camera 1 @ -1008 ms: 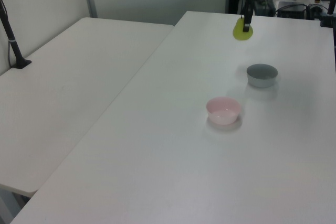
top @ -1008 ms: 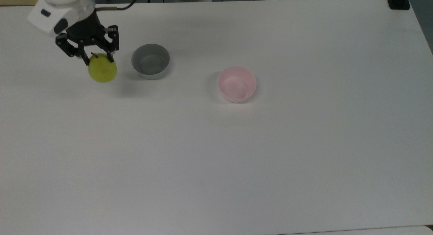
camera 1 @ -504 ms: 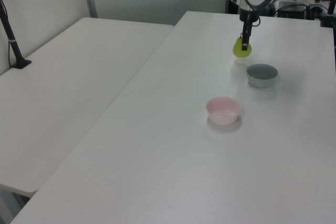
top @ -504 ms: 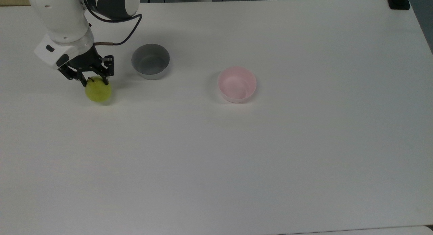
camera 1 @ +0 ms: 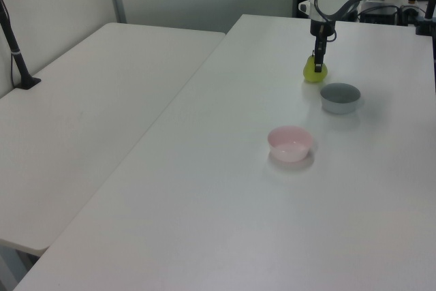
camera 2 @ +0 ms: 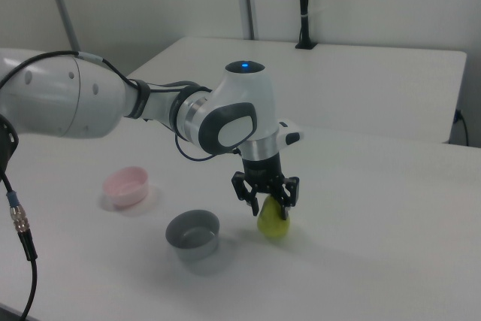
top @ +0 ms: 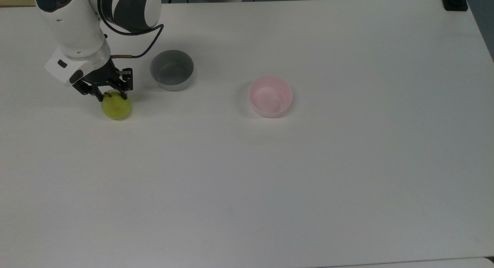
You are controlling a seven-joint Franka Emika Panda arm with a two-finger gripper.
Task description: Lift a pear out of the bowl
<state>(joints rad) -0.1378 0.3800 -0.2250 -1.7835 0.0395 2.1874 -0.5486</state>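
Counting: one pear (top: 116, 108), one pink bowl (top: 270, 96), one grey bowl (top: 171, 70).

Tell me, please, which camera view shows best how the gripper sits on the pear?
The right view: the gripper is seen side-on and close, its fingers straddling the top of the pear. The top view looks down on the gripper above the pear. In the left view both are far off, the pear partly covered.
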